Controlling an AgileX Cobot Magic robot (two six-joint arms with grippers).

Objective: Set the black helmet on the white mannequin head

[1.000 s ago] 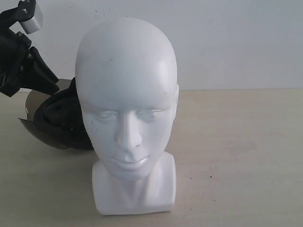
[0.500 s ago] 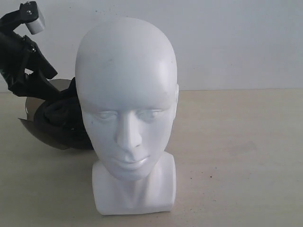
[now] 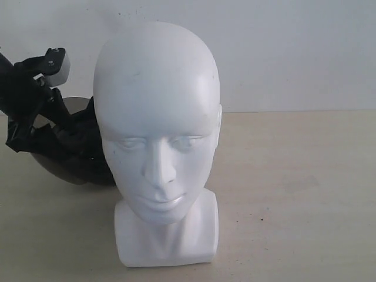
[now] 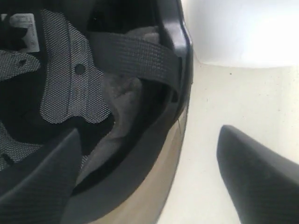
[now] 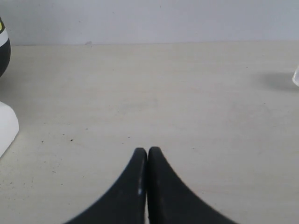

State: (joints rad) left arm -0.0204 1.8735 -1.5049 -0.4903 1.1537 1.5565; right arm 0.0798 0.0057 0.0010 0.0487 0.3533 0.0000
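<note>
Straddling the rim of the black helmet [image 4: 180, 42], the left gripper [image 4: 149, 135] stands spread wide, one finger [image 4: 42, 182] down inside the shell and the other out over the bare table [image 4: 205, 116], with nothing pinched between them yet. Directly between the fingers run the padded rim and, just outside it, the smoky visor [image 4: 159, 186]. A little deeper past the inner finger lie the mesh liner [image 4: 70, 84] and a woven chin strap [image 4: 135, 53]. The helmet rests on the table with its opening turned up toward this gripper. The shell looks stiff and probably light but bulky, so a grip at one edge is likely to let it tip. The matte rim backed by padding seems the best hold. The visor looks smooth, easily scratched and somewhat flexible, and the strap is soft and would let the helmet swing, so neither is a good hold. Beyond the helmet, on the outer finger's side, stands the white mannequin head [image 3: 155, 117], upright, bare and glossy, partly hiding the shell. Farthest off, the right gripper [image 5: 147, 151] hangs over open table with its fingers pressed together, holding nothing.
</note>
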